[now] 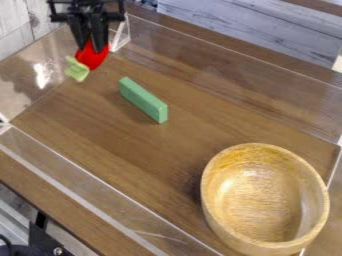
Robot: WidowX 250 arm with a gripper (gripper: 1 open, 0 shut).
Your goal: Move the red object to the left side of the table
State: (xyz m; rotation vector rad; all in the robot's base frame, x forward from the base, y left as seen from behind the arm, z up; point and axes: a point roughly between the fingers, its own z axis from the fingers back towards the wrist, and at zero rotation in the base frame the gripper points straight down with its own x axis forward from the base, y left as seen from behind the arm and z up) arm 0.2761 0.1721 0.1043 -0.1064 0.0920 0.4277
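My black gripper [90, 38] hangs over the far left part of the dark wood-grain table [201, 150]. Its fingers are shut on the red object [90, 53], a small glossy red toy fruit. The fruit's light-green leafy end [76, 68] points down and to the left, close above the tabletop. I cannot tell whether the leaf touches the wood. The upper part of the gripper runs out of the frame at the top.
A green rectangular block [143, 99] lies flat to the right of the gripper. A large wooden bowl [265, 194] stands at the near right corner. Low clear acrylic walls [40, 55] edge the tabletop, one just left of the gripper.
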